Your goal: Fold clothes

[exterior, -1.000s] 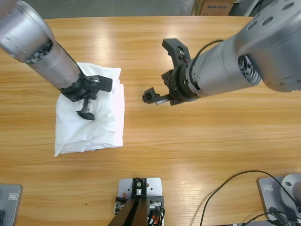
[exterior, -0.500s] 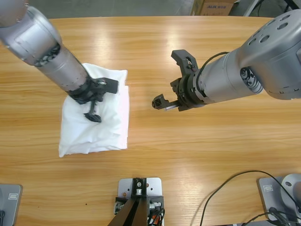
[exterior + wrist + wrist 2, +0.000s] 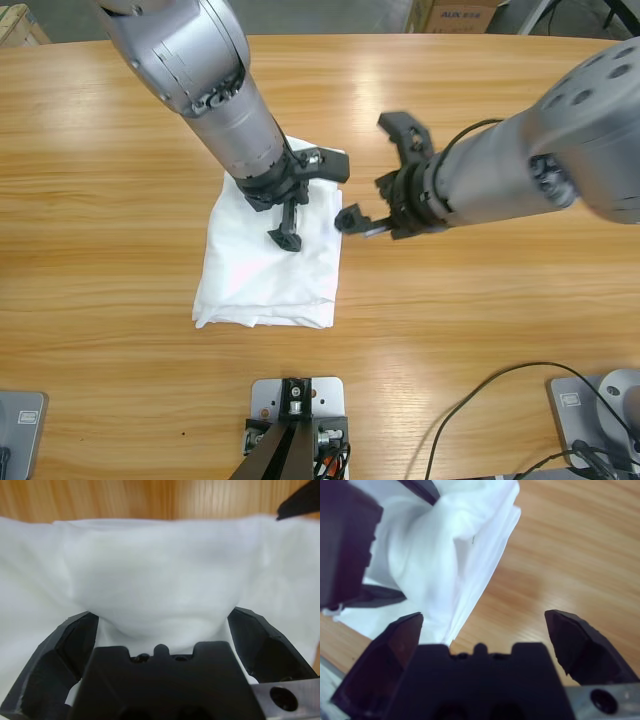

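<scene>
The folded white T-shirt [image 3: 268,265] lies on the wooden table [image 3: 480,300], directly beneath the left gripper [image 3: 305,200], whose spread jaws press into the cloth. The right gripper [image 3: 378,170], jaws wide and empty, hovers just beside the shirt's edge.

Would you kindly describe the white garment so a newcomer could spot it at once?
On the long wooden table, look left of centre, under the left tool. There lies the folded T-shirt, a soft white rectangle. It is the only cloth and the only white thing on the wood.
</scene>
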Tool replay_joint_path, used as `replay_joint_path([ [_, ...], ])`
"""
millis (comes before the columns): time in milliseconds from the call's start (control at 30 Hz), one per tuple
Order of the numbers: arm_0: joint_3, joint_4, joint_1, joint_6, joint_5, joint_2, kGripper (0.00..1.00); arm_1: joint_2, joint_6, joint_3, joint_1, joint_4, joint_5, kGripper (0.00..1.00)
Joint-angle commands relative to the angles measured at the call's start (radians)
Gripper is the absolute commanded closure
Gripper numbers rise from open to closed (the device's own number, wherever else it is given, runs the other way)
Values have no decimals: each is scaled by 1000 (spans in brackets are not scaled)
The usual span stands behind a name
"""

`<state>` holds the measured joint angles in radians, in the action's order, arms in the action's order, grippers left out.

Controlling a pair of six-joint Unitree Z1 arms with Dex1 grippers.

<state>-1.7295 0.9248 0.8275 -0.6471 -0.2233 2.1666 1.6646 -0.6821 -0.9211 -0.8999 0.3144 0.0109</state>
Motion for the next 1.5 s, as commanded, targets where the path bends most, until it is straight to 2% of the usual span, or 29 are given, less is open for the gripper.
replay_joint_path([
  [33, 36, 120, -74, 139, -14, -196, 5, -238, 83, 3, 12, 120, 81, 340],
  [67, 50, 147, -99, 172, -15, -206, 20, -253, 53, 5, 12, 130, 69, 469],
  [100, 62, 177, -129, 207, -27, -210, 69, -259, 48, 15, 12, 121, 20, 711],
  [133, 85, 187, -164, 217, -65, -216, 201, -266, 58, 33, 12, 76, -57, 955],
  [167, 103, 185, -193, 231, -109, -218, 382, -274, 72, 60, 12, 13, -117, 1000],
  [233, 100, 177, -211, 260, -129, -205, 689, -263, 13, 96, 12, -53, -178, 1000],
  [267, 89, 163, -211, 283, -132, -193, 934, -243, -8, 128, 13, -153, -249, 1000],
  [300, 78, 145, -215, 311, -155, -183, 1000, -221, -29, 163, 17, -255, -296, 1000],
  [400, 52, 130, -210, 379, -212, -162, 1000, -130, -75, 245, 83, -547, -447, 1000],
  [467, 69, 130, -180, 398, -230, -193, 1000, -41, -63, 267, 177, -702, -556, 1000],
  [567, 113, 127, -105, 442, -237, -267, 1000, 95, -28, 223, 287, -797, -697, 1000],
  [633, 151, 108, -61, 477, -237, -314, 1000, 174, -16, 200, 319, -832, -749, 1000],
  [800, 357, -33, -41, 514, -224, -392, 1000, 263, 1, 219, 335, -873, -773, 1000],
  [933, 636, -347, -44, 558, -233, -393, 1000, 332, 4, 228, 352, -936, -807, 1000],
  [1000, 713, -460, -44, 569, -232, -375, 1000, 354, 4, 225, 357, -948, -829, 1000],
  [1167, 714, -585, -44, 599, -244, -272, 1000, 395, 9, 224, 364, -980, -848, 1000],
  [1500, 793, -594, -67, 584, -257, -278, 1000, 569, 11, 92, 416, -977, -865, 1000],
])
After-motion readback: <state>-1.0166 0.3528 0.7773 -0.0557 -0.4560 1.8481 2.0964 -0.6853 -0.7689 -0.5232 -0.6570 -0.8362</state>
